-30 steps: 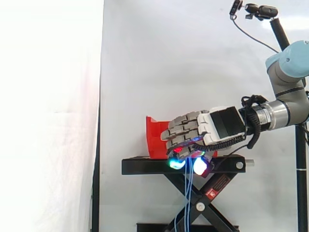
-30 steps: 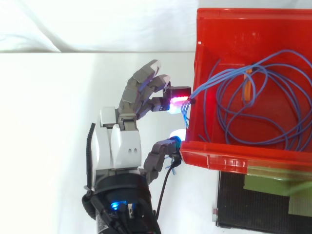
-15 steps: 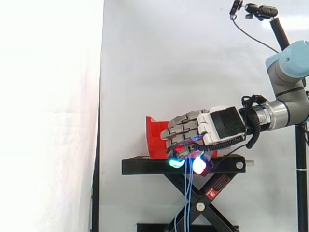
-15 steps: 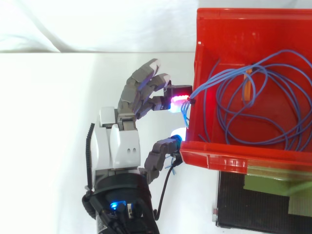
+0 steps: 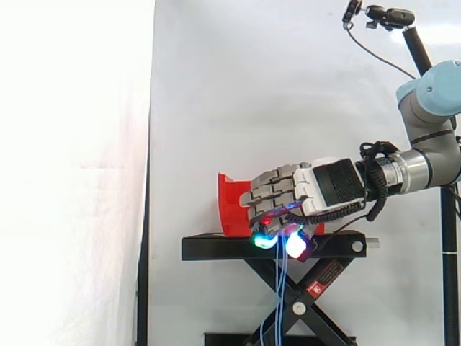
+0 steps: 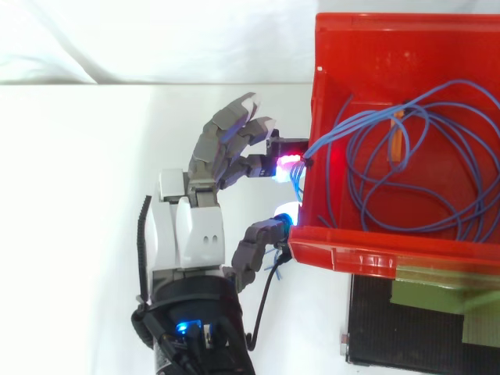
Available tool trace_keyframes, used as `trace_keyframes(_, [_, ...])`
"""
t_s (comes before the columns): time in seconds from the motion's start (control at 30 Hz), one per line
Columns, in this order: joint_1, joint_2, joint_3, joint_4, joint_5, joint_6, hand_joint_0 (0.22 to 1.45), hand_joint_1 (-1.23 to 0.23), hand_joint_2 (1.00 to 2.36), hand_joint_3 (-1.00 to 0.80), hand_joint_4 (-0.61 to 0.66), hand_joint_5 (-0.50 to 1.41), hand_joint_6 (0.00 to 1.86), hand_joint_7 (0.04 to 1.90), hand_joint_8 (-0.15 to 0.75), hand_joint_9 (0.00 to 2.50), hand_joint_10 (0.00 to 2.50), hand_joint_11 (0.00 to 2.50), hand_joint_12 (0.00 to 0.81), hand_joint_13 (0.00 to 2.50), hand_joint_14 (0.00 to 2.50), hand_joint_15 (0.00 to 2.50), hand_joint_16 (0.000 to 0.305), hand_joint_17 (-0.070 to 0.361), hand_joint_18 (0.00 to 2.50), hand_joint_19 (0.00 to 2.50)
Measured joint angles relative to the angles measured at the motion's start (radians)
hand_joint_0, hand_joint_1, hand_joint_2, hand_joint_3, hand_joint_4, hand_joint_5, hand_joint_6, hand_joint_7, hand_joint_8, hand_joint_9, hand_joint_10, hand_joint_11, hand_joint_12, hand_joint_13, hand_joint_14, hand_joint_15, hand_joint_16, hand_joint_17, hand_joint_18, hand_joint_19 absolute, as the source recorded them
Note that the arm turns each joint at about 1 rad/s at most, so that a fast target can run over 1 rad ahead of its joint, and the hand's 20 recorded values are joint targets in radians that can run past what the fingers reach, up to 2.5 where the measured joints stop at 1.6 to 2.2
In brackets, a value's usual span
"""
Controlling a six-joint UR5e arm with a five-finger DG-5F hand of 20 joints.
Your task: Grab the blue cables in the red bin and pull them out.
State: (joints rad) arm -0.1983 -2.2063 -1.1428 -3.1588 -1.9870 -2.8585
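White curtain [image 5: 238,86] behind everything. The arm [image 5: 432,130] comes in from the right edge of the side view and runs level toward mid-frame; from above you see it rise from the bottom edge, left of centre. The red bin [image 6: 367,258] fills the right half of the top view and sits on the black stand [image 5: 216,249], which is low and central in the side view. The hand [image 6: 191,234] stands on its edge with its fingers curled toward the bin's left wall. One red-glowing fingertip [image 6: 286,162] is right at that wall, and the thumb pad [image 6: 287,209] is just below it, near the bin's lower left corner. The hand is open, finger and thumb apart around the blue cables [image 6: 332,131] by the wall. Against the frames from a second ago you will find next to no change: same posture, same place, with the cable loops lying as they did. Most of the cable lies coiled inside the bin, right of the hand. A few strands [image 5: 281,288] hang straight down from between the glowing pads, in front of the stand.
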Motion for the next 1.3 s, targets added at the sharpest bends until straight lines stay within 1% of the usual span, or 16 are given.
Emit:
trace_keyframes(0.1, [0.000, 0.000, 0.000, -0.001, 0.001, 0.000, 0.81, -0.96, 1.00, -1.00, 0.12, 0.67, 0.59, 0.47, 0.225, 0.75, 0.02, 0.54, 0.301, 0.58, 0.01, 0.35, 0.038, 0.085, 0.45, 0.52])
trace_keyframes(0.27, [0.000, 0.000, 0.000, 0.000, 0.002, 0.000, 0.81, -0.95, 1.00, -1.00, 0.12, 0.70, 0.57, 0.49, 0.224, 0.79, 0.02, 0.55, 0.299, 0.59, 0.02, 0.36, 0.038, 0.084, 0.46, 0.53])
trace_keyframes(1.07, [-0.001, 0.000, 0.000, -0.011, 0.002, 0.001, 0.81, -0.94, 1.00, -1.00, 0.11, 0.74, 0.55, 0.51, 0.224, 0.80, 0.02, 0.56, 0.298, 0.61, 0.01, 0.38, 0.037, 0.084, 0.47, 0.53])
trace_keyframes(1.1, [-0.001, 0.000, 0.000, -0.012, 0.002, 0.001, 0.81, -0.94, 1.00, -1.00, 0.12, 0.74, 0.52, 0.53, 0.225, 0.80, 0.02, 0.56, 0.298, 0.61, 0.01, 0.38, 0.037, 0.084, 0.48, 0.53])
trace_keyframes(1.13, [-0.001, 0.000, 0.000, -0.012, 0.002, 0.001, 0.81, -0.94, 1.00, -1.00, 0.12, 0.75, 0.44, 0.56, 0.223, 0.80, 0.02, 0.56, 0.297, 0.61, 0.01, 0.38, 0.037, 0.084, 0.48, 0.53])
trace_keyframes(1.17, [-0.001, 0.000, 0.000, -0.012, 0.002, 0.001, 0.81, -0.94, 1.00, -1.00, 0.11, 0.75, 0.40, 0.58, 0.223, 0.80, 0.02, 0.56, 0.299, 0.61, 0.02, 0.37, 0.037, 0.084, 0.47, 0.54])
trace_keyframes(1.3, [-0.001, 0.000, 0.000, -0.014, 0.002, 0.001, 0.81, -0.94, 1.00, -1.00, 0.11, 0.75, 0.37, 0.59, 0.223, 0.79, 0.02, 0.57, 0.301, 0.61, 0.01, 0.38, 0.037, 0.084, 0.48, 0.53])
